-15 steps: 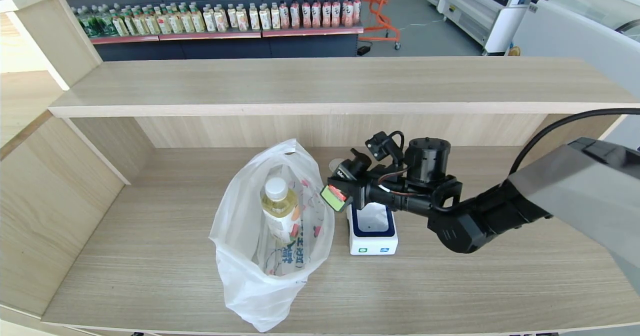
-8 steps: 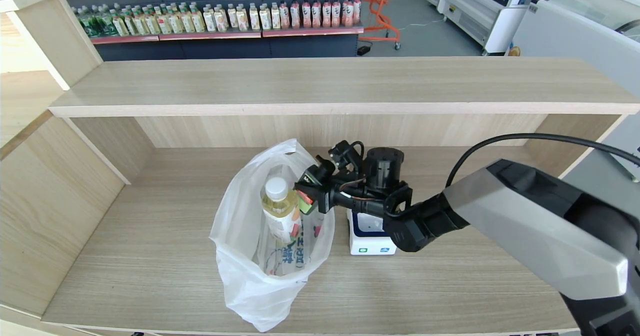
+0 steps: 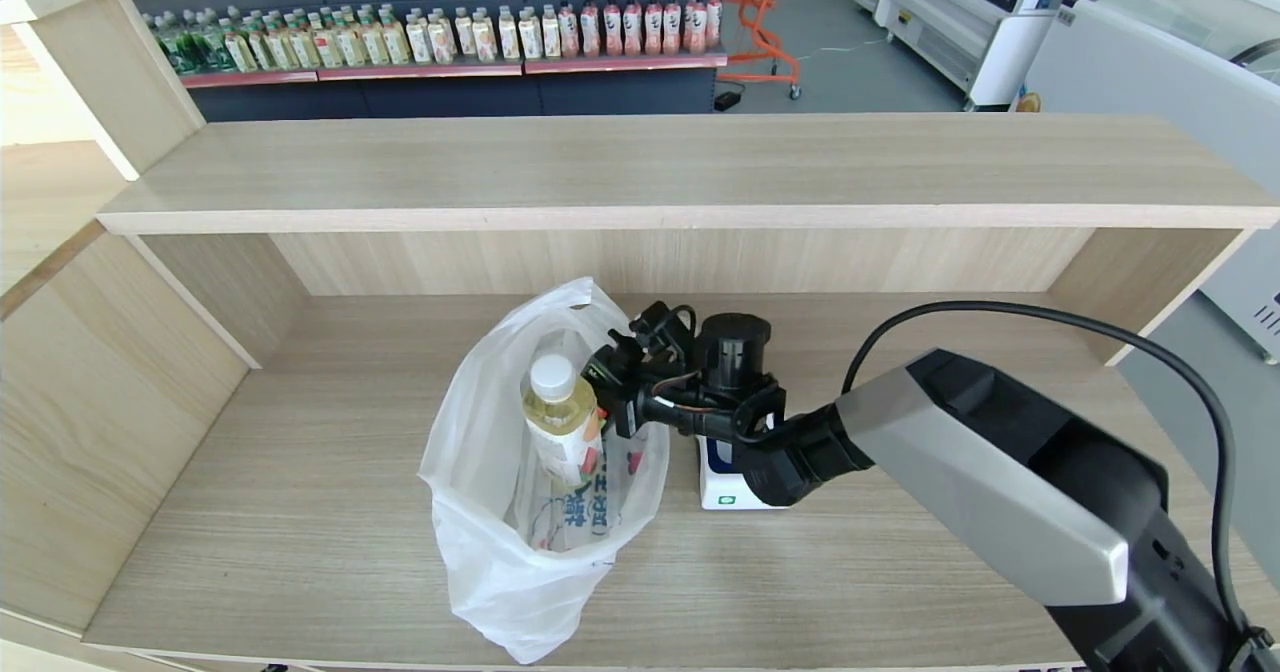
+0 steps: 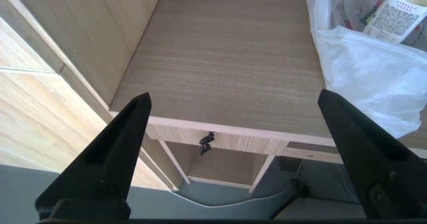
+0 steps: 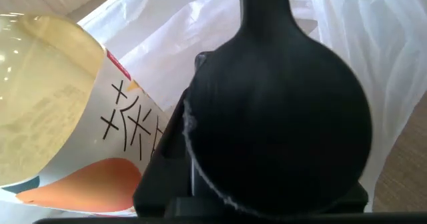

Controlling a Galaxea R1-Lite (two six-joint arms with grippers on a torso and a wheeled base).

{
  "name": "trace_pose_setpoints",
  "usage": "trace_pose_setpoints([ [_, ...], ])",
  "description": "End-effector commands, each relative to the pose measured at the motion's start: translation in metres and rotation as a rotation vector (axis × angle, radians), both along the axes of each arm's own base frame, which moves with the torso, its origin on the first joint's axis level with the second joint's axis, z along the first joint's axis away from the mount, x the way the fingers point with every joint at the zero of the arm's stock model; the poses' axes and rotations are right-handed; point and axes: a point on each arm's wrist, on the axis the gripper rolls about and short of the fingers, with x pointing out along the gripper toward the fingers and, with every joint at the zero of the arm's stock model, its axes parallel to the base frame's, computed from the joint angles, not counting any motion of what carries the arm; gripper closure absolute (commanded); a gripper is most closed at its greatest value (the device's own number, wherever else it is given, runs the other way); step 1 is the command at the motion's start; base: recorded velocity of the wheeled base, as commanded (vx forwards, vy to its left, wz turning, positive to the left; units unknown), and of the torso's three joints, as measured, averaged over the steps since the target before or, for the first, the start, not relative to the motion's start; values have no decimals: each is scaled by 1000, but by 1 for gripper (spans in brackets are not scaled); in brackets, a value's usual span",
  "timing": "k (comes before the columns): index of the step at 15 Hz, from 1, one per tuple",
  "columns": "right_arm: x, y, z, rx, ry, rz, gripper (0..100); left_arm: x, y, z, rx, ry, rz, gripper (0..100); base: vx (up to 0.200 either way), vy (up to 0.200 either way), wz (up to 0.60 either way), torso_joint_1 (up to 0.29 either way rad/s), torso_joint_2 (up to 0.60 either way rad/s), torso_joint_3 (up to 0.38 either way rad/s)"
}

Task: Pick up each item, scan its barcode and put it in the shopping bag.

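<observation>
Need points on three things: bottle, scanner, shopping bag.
bottle [image 3: 558,422], head view, on its yellow body below the white cap.
scanner [image 3: 724,493], head view, on its white front face.
shopping bag [image 3: 478,542], head view, on its lower left wall.

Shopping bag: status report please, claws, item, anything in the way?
Left claw open over counter edge. Right claw at shopping bag mouth, grip unreadable. Bottle standing inside crowds the opening.
</observation>
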Motion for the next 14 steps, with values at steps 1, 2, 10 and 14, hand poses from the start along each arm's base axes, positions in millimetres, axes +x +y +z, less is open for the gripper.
trace_pose_setpoints([
  [1, 1, 2, -4, -1, 1, 2, 0, 0, 0, 0, -1, 0, 2, 0, 0, 0, 0, 0, 0, 0],
  [2, 1, 1, -2, 2, 1, 2, 0, 0, 0, 0, -1, 0, 0, 0, 0, 0, 0, 0, 0, 0],
  [10, -19, -30, 108, 283, 162, -12, 0, 0, 0, 0, -1, 0, 0, 0, 0, 0, 0, 0, 0, 0],
  [14, -46, -60, 138, 296, 188, -35, 0, 0, 0, 0, 1, 0, 0, 0, 0, 0, 0, 0, 0, 0],
])
